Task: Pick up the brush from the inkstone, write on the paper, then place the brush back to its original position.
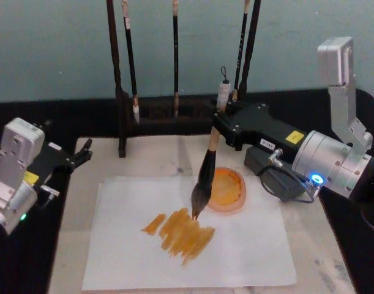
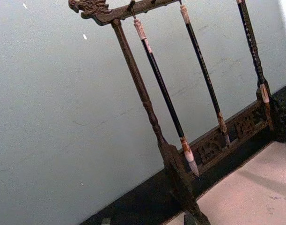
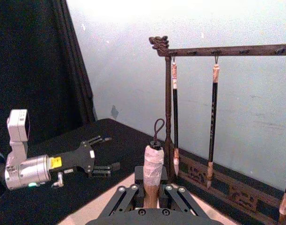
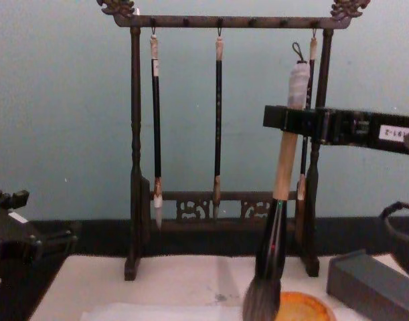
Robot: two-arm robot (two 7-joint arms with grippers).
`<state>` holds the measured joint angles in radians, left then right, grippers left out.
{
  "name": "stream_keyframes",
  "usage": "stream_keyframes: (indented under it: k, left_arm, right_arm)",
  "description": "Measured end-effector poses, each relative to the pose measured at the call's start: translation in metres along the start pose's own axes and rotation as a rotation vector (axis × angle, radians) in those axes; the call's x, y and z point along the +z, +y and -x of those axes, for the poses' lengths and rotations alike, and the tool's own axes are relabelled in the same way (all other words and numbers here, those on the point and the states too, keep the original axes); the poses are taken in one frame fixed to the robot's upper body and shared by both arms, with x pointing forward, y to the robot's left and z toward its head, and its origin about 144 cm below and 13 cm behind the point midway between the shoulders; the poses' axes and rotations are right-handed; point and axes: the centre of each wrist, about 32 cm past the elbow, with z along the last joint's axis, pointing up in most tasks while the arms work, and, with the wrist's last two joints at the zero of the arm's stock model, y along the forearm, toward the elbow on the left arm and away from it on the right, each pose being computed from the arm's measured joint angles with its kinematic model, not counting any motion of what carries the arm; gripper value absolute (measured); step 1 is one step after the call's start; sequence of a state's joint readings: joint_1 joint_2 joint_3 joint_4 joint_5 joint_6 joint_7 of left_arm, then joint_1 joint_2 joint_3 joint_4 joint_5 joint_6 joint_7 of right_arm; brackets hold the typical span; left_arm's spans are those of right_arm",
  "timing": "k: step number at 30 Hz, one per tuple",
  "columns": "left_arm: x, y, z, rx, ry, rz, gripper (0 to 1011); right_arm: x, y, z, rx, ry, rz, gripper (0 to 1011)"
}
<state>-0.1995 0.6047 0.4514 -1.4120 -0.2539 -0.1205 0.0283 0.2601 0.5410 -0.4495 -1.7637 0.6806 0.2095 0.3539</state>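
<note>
My right gripper (image 1: 219, 122) is shut on the brush (image 1: 210, 156) high on its pale handle, just under the white-wrapped top (image 3: 154, 161). The brush leans slightly, and its dark bristles (image 1: 199, 199) touch the paper (image 1: 235, 251) at the upper end of several orange strokes (image 1: 180, 233). The inkstone (image 1: 227, 190), a round orange dish, sits just right of the bristles at the paper's far edge. In the chest view the brush (image 4: 283, 174) hangs from the right gripper (image 4: 294, 120) beside the inkstone (image 4: 304, 309). My left gripper (image 1: 82, 153) rests open at the mat's far left corner.
A wooden rack (image 1: 174, 110) with thin dark brushes (image 4: 218, 120) stands behind the pinkish-beige mat (image 1: 144, 159). A dark grey block (image 4: 371, 284) lies right of the inkstone. Black cloth (image 1: 95, 116) surrounds the mat.
</note>
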Motion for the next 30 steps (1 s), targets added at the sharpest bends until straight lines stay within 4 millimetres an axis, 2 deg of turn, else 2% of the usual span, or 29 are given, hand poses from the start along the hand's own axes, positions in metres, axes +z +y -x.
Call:
stream_keyframes:
  k: [7, 15, 22, 30]
  left_arm:
    - [0.000, 0.000, 0.000, 0.000, 0.000, 0.000, 1010]
    - [0.000, 0.000, 0.000, 0.000, 0.000, 0.000, 1010]
    - [0.000, 0.000, 0.000, 0.000, 0.000, 0.000, 1010]
    - [0.000, 0.000, 0.000, 0.000, 0.000, 0.000, 1010]
  right_arm:
    - [0.007, 0.002, -0.008, -0.013, 0.029, -0.030, 160]
    - [0.010, -0.003, -0.024, -0.072, 0.229, -0.103, 160]
    - [-0.001, -0.011, -0.034, -0.142, 0.470, -0.155, 160]
    - [-0.017, -0.018, -0.043, -0.230, 0.638, -0.150, 160]
